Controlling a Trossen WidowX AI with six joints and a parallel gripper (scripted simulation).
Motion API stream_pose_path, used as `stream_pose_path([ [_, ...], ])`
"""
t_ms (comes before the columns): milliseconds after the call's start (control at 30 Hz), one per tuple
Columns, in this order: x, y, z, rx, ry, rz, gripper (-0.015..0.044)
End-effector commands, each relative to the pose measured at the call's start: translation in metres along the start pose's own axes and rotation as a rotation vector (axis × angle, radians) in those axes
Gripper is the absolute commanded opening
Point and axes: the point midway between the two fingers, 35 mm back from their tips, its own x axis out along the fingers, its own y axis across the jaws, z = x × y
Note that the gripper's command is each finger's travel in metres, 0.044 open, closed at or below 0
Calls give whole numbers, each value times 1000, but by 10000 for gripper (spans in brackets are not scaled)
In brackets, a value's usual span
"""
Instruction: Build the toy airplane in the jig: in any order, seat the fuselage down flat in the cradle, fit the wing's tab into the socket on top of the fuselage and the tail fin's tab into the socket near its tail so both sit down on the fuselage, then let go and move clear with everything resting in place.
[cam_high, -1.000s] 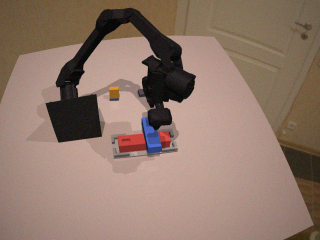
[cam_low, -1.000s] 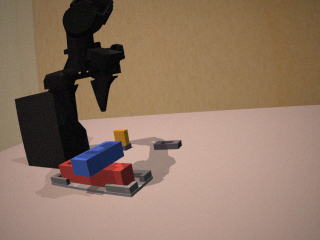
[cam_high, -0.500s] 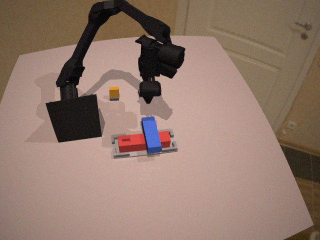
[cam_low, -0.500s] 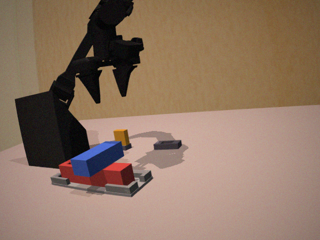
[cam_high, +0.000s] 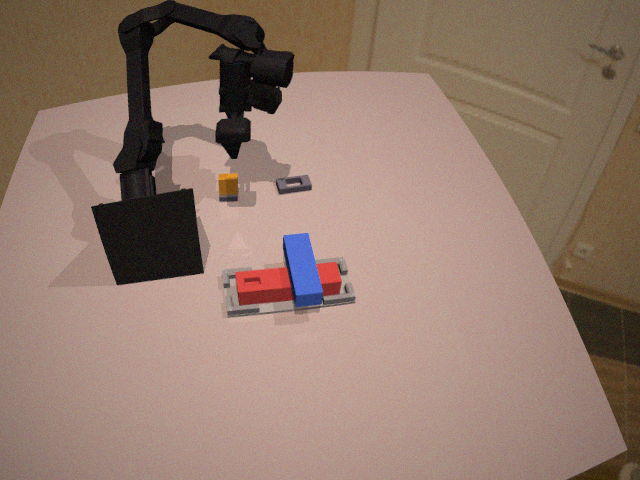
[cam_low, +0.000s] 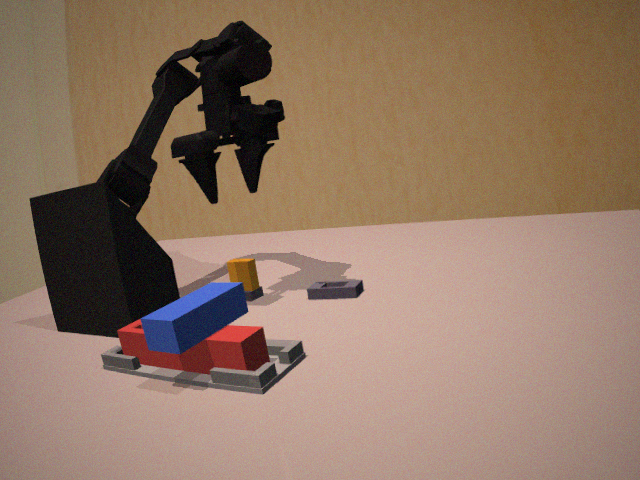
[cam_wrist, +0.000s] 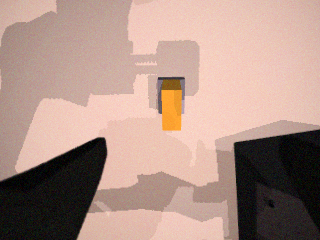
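A broad, pale pink table (cam_high: 413, 361) (cam_low: 465, 387) (cam_wrist: 270, 60) spreads beneath the end effector. The black, jointed arm (cam_high: 138, 82) (cam_low: 149, 129) arches over it from a black, block-shaped base (cam_high: 147, 237) (cam_low: 77, 263), ending in a black parallel-jaw gripper (cam_high: 234, 155) (cam_low: 233, 197) (cam_wrist: 192, 145). Its tapered fingers point down, wide apart, with nothing between them.

Well apart from the gripper and lower down lies the flat, grey, rectangular cradle (cam_high: 338, 299) (cam_low: 237, 377) with raised corner pieces. Inside its rim sits the long, red, box-shaped fuselage (cam_high: 266, 289) (cam_low: 237, 353). Across the top of that rests the long, blue, rectangular wing (cam_high: 302, 268) (cam_low: 193, 315); its tab is hidden from sight. The rectangular socket (cam_high: 252, 280) near the fuselage's tail is open.

Lower than the fingertips, to one side, a dark grey, rectangular block with an opening (cam_high: 302, 188) (cam_low: 336, 293) lies on the table. Nearer, below the gripper, the small, orange, upright tail fin (cam_high: 227, 183) (cam_low: 242, 274) (cam_wrist: 171, 107) stands in a low, dark grey holder (cam_high: 228, 197) (cam_low: 254, 293) (cam_wrist: 171, 78), apart from the fingers.
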Motion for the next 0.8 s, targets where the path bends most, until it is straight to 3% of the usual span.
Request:
stream_pose_path([
  [0, 6, 10, -16, 10, 1, 11, 440],
  [133, 13, 9, -16, 10, 0, 9, 440],
  [300, 61, 11, -16, 9, 0, 12, 440],
  [767, 83, 11, -16, 9, 0, 12, 440],
])
